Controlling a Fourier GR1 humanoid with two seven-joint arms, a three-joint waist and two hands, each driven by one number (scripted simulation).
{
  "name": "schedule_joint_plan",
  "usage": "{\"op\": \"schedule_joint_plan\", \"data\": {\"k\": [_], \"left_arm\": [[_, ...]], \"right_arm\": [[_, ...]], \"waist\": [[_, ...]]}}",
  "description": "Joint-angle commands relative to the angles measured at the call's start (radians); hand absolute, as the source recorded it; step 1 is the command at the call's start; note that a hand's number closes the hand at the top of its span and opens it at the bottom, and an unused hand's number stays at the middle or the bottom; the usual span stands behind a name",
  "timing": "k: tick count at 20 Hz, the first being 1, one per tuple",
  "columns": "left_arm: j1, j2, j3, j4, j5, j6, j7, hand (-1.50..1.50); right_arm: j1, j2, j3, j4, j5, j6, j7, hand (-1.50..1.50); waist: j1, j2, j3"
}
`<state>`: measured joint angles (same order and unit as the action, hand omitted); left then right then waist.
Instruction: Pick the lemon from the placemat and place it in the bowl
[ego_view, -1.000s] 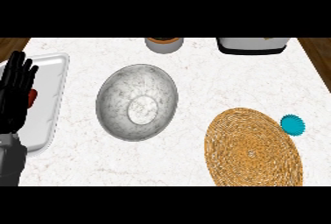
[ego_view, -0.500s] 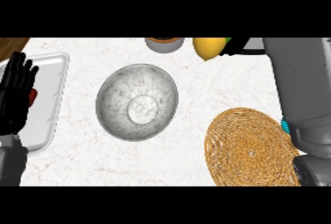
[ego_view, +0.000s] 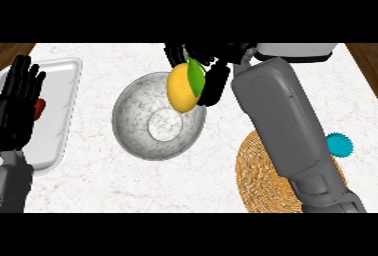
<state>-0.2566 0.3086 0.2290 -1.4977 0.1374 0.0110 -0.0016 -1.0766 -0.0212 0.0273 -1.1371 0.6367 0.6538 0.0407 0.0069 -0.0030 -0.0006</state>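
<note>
So half a second earlier our right hand (ego_view: 210, 65) had the lemon (ego_view: 183, 89) up by the counter's far edge; now, fingers curled round it, we'd carried it over the bowl (ego_view: 140, 135). Basically just letting go left.

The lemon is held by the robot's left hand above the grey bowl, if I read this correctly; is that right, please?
Not quite: the head view shows the lemon held by the right hand, not the left. It is indeed above the grey bowl. The left hand rests open at the view's left edge, over the white tray.
</note>
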Motion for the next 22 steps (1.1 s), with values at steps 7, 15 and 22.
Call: {"op": "schedule_joint_plan", "data": {"k": [7, 15, 22], "left_arm": [[-0.026, -0.011, -0.003, 0.007, 0.007, -0.009, -0.002, 0.0], [-0.026, -0.045, -0.036, 0.005, -0.016, 0.005, -0.016, 0.0], [-0.031, -0.033, -0.023, -0.012, -0.019, 0.022, 0.02, 0.0]], "right_arm": [[0.117, 0.021, 0.288, 0.16, -0.021, -0.362, 0.147, 1.5], [0.107, 0.021, 0.3, 0.324, -0.352, -0.513, 0.017, -1.5], [0.093, 0.021, 0.181, 0.367, -0.43, -0.729, -0.137, -1.5]], "waist": [[0.017, 0.007, 0.0], [0.042, 0.013, 0.001], [0.025, 0.009, 0.001]]}}
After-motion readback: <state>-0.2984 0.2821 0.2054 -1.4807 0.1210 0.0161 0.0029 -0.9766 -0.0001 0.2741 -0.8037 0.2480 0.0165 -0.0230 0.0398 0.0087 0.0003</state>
